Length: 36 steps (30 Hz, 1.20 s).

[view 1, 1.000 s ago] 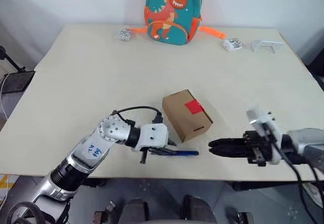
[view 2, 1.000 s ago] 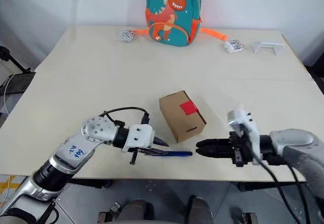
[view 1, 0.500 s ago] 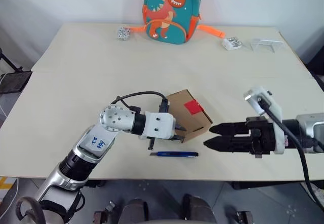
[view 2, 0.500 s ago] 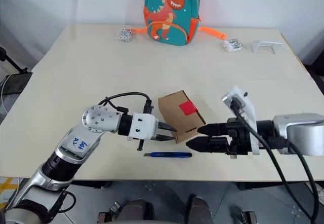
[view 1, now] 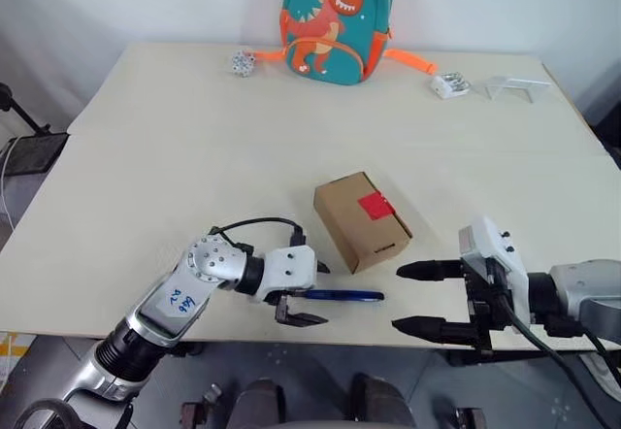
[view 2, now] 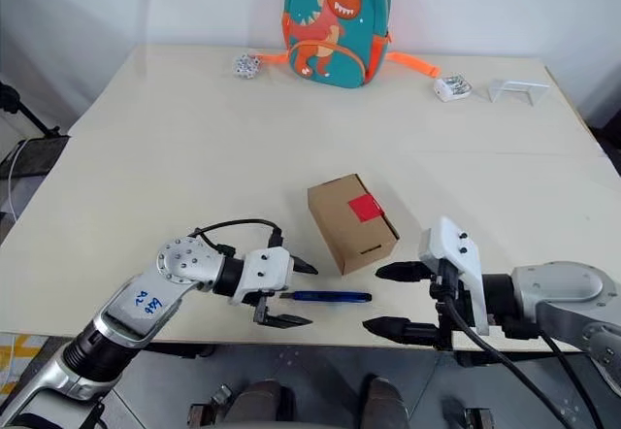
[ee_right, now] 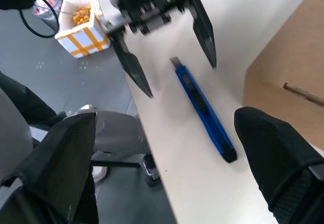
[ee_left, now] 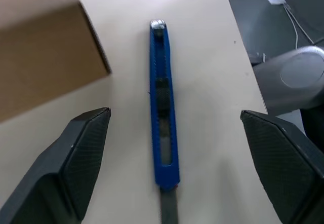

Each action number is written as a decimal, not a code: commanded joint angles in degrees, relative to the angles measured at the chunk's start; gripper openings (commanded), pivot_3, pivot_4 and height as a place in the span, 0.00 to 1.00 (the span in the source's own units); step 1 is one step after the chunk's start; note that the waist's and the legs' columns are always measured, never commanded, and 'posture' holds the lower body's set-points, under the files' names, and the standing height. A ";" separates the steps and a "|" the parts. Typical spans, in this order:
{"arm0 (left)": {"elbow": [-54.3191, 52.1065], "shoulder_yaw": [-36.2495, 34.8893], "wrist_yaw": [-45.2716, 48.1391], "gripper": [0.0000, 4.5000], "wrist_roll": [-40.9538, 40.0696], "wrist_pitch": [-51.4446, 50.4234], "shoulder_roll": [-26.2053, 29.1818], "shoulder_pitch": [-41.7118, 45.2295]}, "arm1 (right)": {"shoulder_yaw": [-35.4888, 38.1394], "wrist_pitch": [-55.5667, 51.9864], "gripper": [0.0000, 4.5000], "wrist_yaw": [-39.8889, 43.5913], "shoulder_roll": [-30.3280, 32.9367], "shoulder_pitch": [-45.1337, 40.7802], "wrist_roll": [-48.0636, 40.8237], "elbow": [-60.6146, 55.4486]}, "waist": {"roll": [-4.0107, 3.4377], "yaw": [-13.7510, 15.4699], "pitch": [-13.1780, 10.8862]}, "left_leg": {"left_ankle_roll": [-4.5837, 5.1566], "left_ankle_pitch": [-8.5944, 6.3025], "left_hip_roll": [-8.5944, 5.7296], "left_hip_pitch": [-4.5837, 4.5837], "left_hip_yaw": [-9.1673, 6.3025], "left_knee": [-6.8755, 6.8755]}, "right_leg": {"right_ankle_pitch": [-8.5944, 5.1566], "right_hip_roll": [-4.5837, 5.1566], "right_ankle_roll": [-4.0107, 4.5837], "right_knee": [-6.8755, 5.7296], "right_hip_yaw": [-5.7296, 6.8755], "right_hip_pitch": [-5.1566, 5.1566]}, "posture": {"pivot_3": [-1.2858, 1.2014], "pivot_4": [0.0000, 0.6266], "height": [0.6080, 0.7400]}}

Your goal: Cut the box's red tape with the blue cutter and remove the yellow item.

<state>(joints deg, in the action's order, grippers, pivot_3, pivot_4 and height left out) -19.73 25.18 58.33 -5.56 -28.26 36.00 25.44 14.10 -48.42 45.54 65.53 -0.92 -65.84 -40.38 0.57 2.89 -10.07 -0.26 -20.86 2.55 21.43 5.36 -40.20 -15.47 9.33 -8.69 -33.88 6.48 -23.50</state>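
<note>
The brown box [view 1: 361, 220] stands shut on the table, the red tape [view 1: 375, 205] across its top seam. Just in front of it, near the table's front edge, lies the blue cutter [view 1: 340, 295], flat and touched by nothing. My left gripper [view 1: 310, 294] is open, its two fingers astride the cutter's left end; the left wrist view shows the cutter [ee_left: 163, 107] running between the fingertips [ee_left: 86, 153]. Open wide as well, my right gripper [view 1: 400, 298] hovers just right of the cutter's other end and holds nothing. The yellow item is out of view.
A teal dinosaur backpack [view 1: 335, 21] stands at the table's far edge, with a small spiky ball [view 1: 242, 63] to its left and a white clip [view 1: 448, 84] and clear stand [view 1: 514, 86] to its right. The table edge [view 1: 369, 337] runs right by the cutter.
The left gripper was by the cutter earlier; the cutter now lies loose on the table. The left gripper rose to the box, then dropped and opened. The right gripper opened wide.
</note>
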 commanded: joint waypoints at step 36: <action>1.02 4.13 -3.95 0.12 4.71 -3.57 1.12 1.12 | 3.57 -0.87 1.00 -0.74 -1.82 -2.02 -1.32 -1.20 | -0.01 -0.10 0.05 | 0.01 0.00 0.01 -0.22 0.03 -0.01 | 0.01 -0.01 0.04 -0.05 -0.08 0.14 | 0.52 0.24 1.00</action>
<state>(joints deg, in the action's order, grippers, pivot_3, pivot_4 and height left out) -20.95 29.05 53.94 -2.50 -33.45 36.22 27.31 16.43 -49.10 44.65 64.06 -2.15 -66.03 -41.69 0.55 2.79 -10.02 -0.25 -20.86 2.56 21.22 5.39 -40.21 -15.46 9.32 -8.65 -33.93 6.40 -23.36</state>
